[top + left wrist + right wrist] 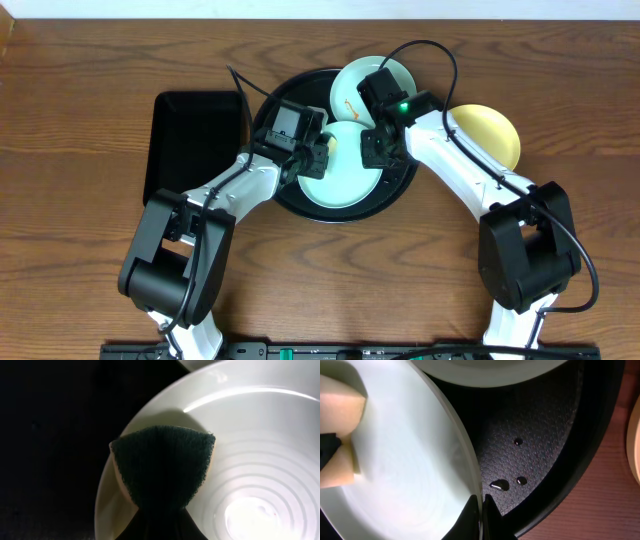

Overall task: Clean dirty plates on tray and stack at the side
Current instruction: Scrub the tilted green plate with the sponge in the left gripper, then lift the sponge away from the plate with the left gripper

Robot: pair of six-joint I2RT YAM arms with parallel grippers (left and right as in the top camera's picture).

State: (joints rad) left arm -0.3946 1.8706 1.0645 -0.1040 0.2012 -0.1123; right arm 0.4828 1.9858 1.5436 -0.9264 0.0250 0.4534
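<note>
A mint plate [345, 180] lies in the round black tray [400, 185]. My left gripper [318, 152] is shut on the sponge [162, 465] and presses it on the plate's left part [260, 460], dark green face up. My right gripper [481, 510] is shut on that plate's right rim [420, 460]. A second mint plate [372, 85] with an orange smudge leans on the tray's far rim. The pale yellow plate [488, 132] lies on the table to the right of the tray.
A rectangular black tray [195, 135] lies left of the round tray. Water drops [500, 485] sit on the round tray's floor beside the held plate. The wooden table [80, 200] surrounds everything.
</note>
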